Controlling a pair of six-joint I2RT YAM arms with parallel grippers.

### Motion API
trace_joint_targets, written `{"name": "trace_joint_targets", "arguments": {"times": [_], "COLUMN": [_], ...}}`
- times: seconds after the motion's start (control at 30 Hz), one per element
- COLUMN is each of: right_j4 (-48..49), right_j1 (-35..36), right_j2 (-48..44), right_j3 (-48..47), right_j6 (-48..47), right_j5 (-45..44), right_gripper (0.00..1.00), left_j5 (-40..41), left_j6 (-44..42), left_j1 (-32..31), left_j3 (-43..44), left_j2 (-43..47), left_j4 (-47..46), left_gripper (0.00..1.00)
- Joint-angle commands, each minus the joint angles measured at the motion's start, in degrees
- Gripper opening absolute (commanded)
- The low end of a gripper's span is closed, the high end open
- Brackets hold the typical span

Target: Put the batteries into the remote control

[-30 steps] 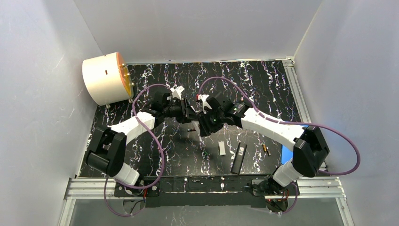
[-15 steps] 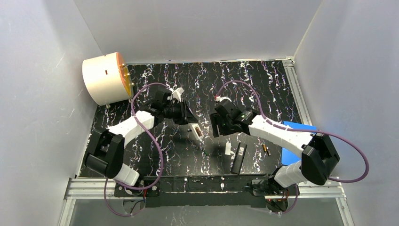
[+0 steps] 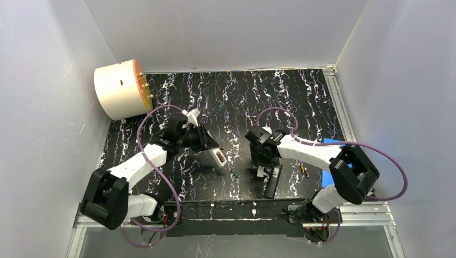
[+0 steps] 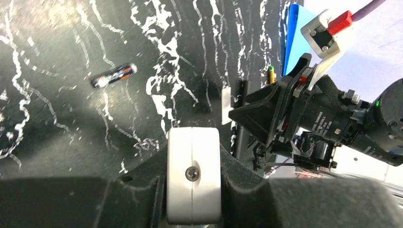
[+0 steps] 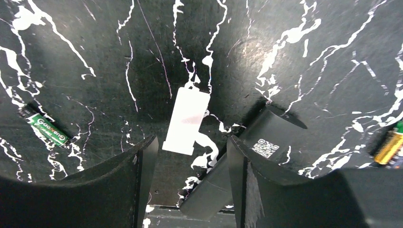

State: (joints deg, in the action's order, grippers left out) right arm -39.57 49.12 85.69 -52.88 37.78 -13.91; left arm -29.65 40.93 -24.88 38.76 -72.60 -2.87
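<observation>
White veins cross the black table (image 3: 301,102); remote (image 3: 219,157) white, battery (image 5: 46,128) green.

In the right wrist view the gold battery (image 5: 389,146) is cut off by the picture's right edge, and the black remote (image 5: 259,142) loses part of its middle behind the right gripper (image 5: 191,141). From above, the blue sheet (image 3: 326,174) at the right edge of the tabletop (image 3: 242,97) is mostly covered by the right arm (image 3: 317,151), and the green battery (image 3: 235,176) near the front edge is too small to read. The left wrist view shows the white remote (image 4: 194,175) end-on, its length hidden.
</observation>
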Motion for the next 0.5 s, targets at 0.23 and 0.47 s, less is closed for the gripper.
{"name": "trace_joint_targets", "arguments": {"times": [0.23,0.47], "right_j4": [2.41,2.91], "right_j1": [0.16,0.27], "right_j2": [2.98,4.86], "right_j3": [2.86,3.61], "right_j6": [4.62,5.43], "right_j5": [4.52,5.67], "right_gripper": [0.59,0.52], "left_j5": [9.04,15.38], "left_j6": [6.28,15.22], "left_j1": [-0.17,-0.34], "left_j3": [-12.22,-20.82], "left_j2": [6.7,5.52], "left_j4": [-9.17,-21.39], "left_gripper": [0.0,0.0]}}
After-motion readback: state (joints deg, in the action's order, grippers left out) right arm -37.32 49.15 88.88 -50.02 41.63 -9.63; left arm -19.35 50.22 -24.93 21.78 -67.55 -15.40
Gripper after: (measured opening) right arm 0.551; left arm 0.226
